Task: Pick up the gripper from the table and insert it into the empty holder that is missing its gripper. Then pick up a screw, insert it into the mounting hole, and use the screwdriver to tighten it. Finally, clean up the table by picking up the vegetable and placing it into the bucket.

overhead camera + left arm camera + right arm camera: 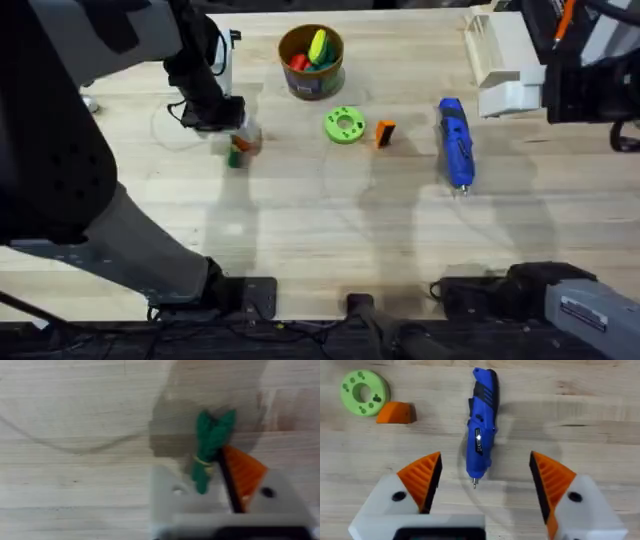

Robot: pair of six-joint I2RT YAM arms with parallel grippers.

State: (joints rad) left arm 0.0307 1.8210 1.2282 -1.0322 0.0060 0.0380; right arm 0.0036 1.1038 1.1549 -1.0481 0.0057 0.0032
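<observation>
My left gripper (pixel 236 138) (pixel 206 467) is low over the table's left side, shut on the green vegetable (pixel 210 442) (pixel 236 156). One of its fingers is the bare white holder (pixel 167 502); the other carries an orange pad. The loose orange gripper (pixel 384 132) (pixel 396 412) lies mid-table, left of the blue screwdriver (pixel 455 140) (pixel 481 430), whose tip points toward the near edge. My right gripper (pixel 485 457) hangs open above the screwdriver's tip. The yellow bucket (pixel 311 85) stands at the back with coloured toy pieces inside. No screw is in view.
A flat green ring-shaped disc (pixel 344 125) (pixel 364 392) lies just left of the orange gripper. A white box (pixel 505 60) sits at the back right. Bare wood stretches across the near half of the table.
</observation>
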